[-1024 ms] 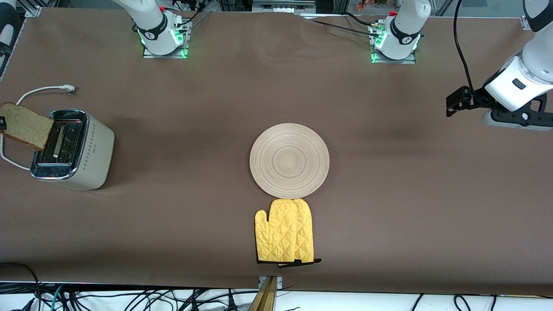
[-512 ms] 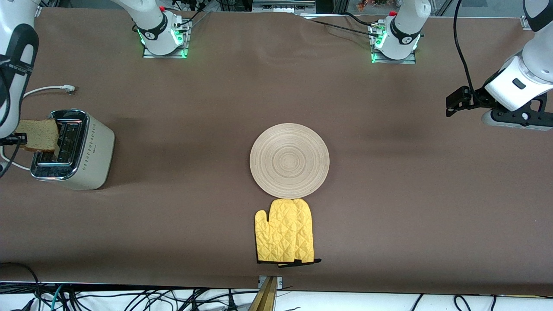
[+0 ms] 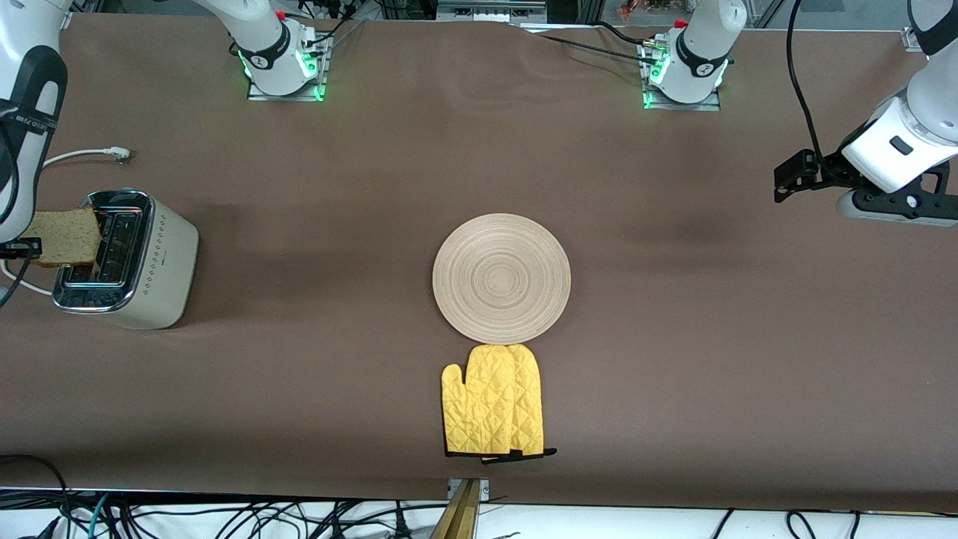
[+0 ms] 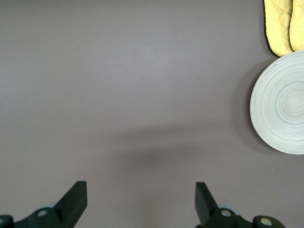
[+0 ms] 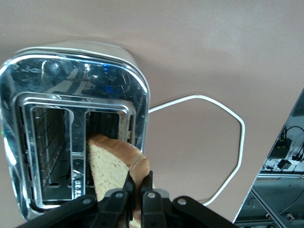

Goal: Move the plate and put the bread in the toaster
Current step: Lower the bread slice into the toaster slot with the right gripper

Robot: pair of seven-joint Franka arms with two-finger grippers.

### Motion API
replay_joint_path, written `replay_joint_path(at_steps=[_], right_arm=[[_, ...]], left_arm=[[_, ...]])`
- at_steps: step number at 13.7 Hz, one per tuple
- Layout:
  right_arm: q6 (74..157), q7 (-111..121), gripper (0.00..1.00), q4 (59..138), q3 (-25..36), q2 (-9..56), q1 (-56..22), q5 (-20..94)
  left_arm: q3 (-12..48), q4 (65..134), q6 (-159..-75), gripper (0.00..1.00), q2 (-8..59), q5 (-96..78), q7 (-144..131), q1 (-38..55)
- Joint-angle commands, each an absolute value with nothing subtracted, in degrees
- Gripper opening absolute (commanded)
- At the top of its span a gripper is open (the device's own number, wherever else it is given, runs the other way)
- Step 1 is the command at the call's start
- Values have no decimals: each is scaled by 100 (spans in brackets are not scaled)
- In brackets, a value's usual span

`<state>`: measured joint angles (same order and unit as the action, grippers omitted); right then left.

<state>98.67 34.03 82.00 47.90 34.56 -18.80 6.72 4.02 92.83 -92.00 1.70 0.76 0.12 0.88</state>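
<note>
Right gripper [image 5: 137,197] fingers pinching bread [image 3: 66,236] over toaster [image 3: 123,260], left gripper [image 4: 140,204] waiting, fingers spread, no legible writing

left gripper [image 4: 137,202] waiting, fingers apart | right gripper [image 5: 135,192] clamped

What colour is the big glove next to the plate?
The oven mitt is bright yellow with a quilted diamond pattern and dark trim at its cuff. The front view shows it best.

yellow oven mitt [image 3: 494,401], brown table [image 3: 711,359]
</note>
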Motion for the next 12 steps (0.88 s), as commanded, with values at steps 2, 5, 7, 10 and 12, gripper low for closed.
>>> replay_joint_path(at_steps=[2,5,7,10,12], right_arm=[[9922,3454,0,7902,4755,3507,-1740,782],[10037,3314,0,7656,4729,3524,-1766,791],[10037,3270,0,7646,4676,3577,-1784,791],[10037,3016,0,7646,4466,3612,-1793,782],[10011,2822,0,7682,4403,3621,-1819,800]], left_arm=[[422,9220,-9141,100,141,185,9,141],[606,9123,-9062,100,149,272,-53,185],[606,9114,-9062,100,158,272,-44,185],[606,9114,-9062,100,158,272,-44,176],[598,9114,-9062,100,158,272,-44,176]])
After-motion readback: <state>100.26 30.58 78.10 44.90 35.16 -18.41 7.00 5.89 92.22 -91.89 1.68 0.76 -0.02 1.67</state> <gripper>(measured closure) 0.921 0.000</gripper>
